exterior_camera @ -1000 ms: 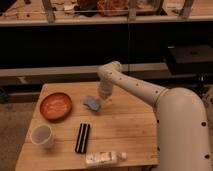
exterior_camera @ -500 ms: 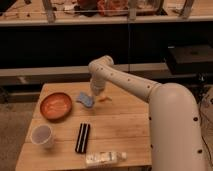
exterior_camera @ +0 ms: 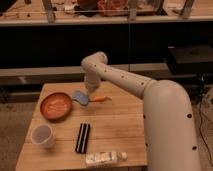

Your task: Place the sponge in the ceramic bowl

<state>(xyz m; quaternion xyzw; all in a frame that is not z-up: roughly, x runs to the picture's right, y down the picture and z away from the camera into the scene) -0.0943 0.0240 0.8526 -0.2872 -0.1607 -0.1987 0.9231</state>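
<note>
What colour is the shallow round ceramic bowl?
Terracotta orange-brown bowl, camera view; pincer is at the flat blue-grey sponge beside it.

Readable text, labels, brands, numbers, signs: none. Plastic bottle [exterior_camera: 105,158], lying on its side at 6 o'clock on the wooden table [exterior_camera: 120,131]: its pale wrap is too blurred to read. Gripper [exterior_camera: 86,94], at 12 o'clock over the table, right by the sponge [exterior_camera: 78,97] and at 3 o'clock of the ceramic bowl [exterior_camera: 55,106]: its casing shows no legible marking.

Dim warm light; tool [exterior_camera: 88,92] at sponge [exterior_camera: 78,96]
</note>
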